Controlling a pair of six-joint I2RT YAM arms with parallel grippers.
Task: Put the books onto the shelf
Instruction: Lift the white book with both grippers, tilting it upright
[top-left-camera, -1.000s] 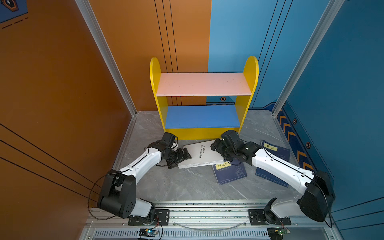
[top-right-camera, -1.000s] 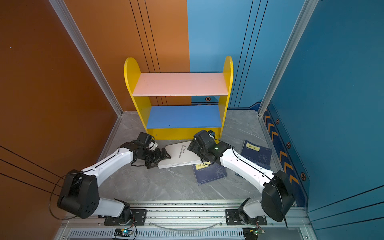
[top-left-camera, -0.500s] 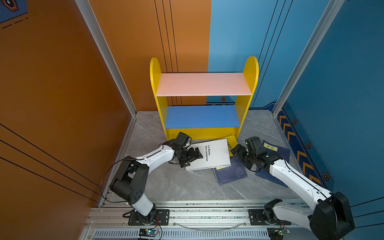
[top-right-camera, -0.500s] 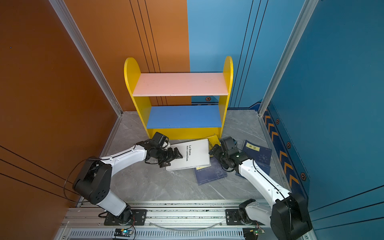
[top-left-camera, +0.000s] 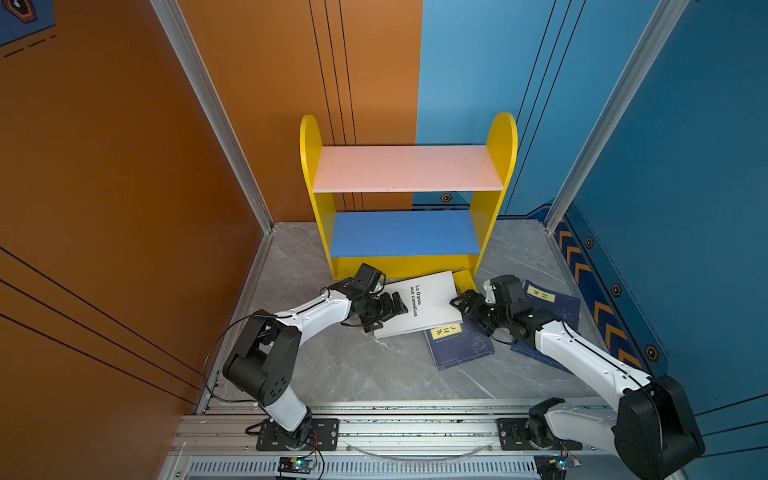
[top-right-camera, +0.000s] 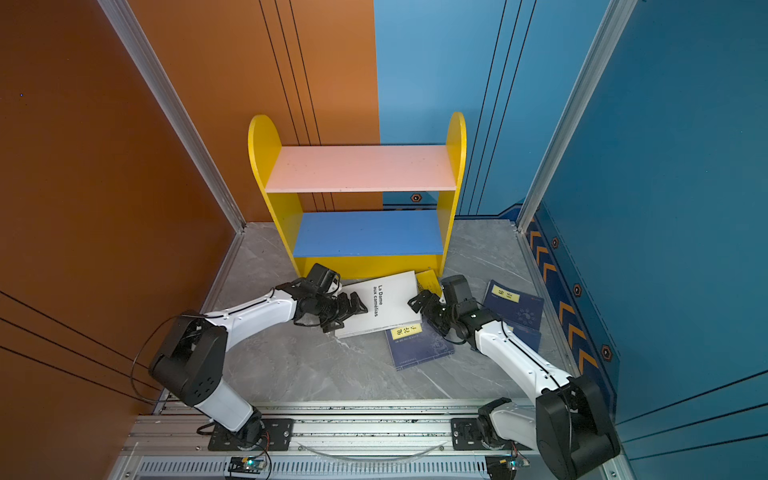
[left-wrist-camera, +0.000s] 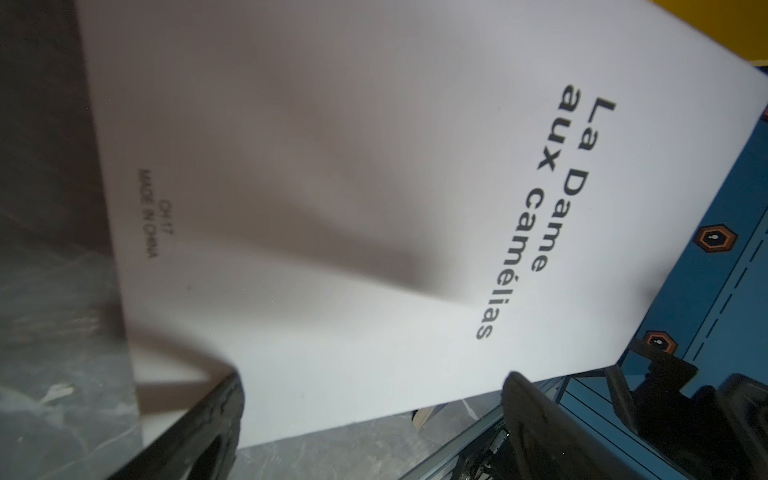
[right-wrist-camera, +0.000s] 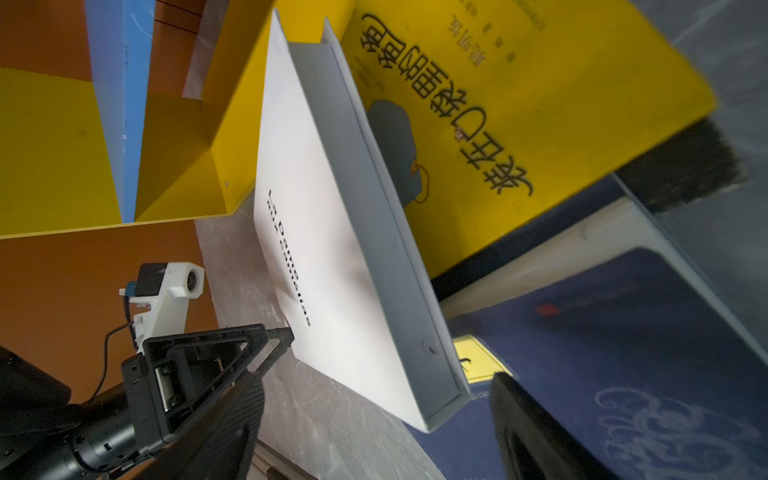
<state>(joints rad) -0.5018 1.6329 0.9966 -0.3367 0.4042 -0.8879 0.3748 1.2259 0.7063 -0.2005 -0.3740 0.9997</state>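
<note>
The left jaws stand wide open at the left edge of the white book (top-left-camera: 432, 297), which carries the black title "La Dame aux camélias". In the left wrist view the two fingers (left-wrist-camera: 195, 419) sit far apart with the near edge of the cover between them. In the right wrist view one left fingertip lies over the cover. Whether it touches the cover cannot be told.

The right jaws are also spread wide and clamp nothing. They sit at the opposite side of the same book. In the right wrist view its near corner falls between the two fingers (right-wrist-camera: 536, 432).

The white book thus lies between the two pairs of jaws, flat-side up on the grey marbled desk (top-left-camera: 374, 374). Its right side is propped on other books, so it tilts.

Just beyond the right jaws a yellow book (right-wrist-camera: 540, 104) is partly hidden under the white one. Below the right jaws a navy book (top-left-camera: 461, 347) with a yellow label also has a corner under it. A second navy book (top-left-camera: 552, 305) lies on the outer side of the right jaws, partly under the right arm (top-left-camera: 582, 357).

The shelf (top-left-camera: 309, 158) stands upright just beyond both pairs of jaws. Its yellow base strip is close to the white book's far edge. No book is on its pink or blue board.
</note>
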